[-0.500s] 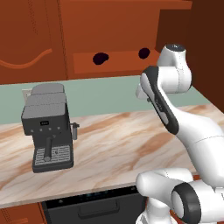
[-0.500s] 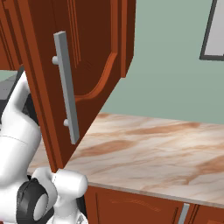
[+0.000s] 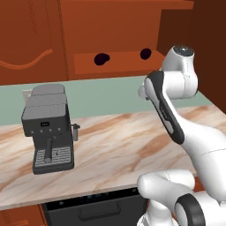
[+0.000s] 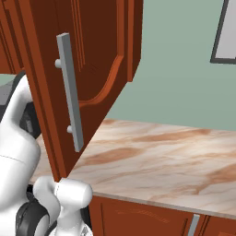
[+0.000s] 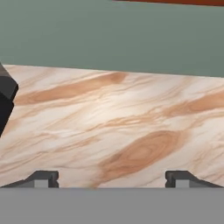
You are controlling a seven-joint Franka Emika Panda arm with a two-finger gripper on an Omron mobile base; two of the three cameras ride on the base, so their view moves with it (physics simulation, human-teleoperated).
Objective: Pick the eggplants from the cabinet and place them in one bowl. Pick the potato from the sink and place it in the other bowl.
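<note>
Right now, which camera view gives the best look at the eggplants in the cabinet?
The left base view: both eggplants sit as dark blobs on the cabinet's open shelf niche, one left, one right. The right base view faces the open cabinet door instead, and the hand view looks at the marble counter.

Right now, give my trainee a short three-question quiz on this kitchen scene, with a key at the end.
1. True or false: the two small dark purple-black eggplants sit in the shelf niche of the reddish-brown wooden cabinet.
2. What stands on the marble-patterned counter, on its left part? A) dark grey coffee machine B) toaster C) kettle
3. Fill in: in the hand view, the claw has its two dark finger tips standing wide ____ with nothing between them.

Key: 1 true; 2 A; 3 apart.
</note>
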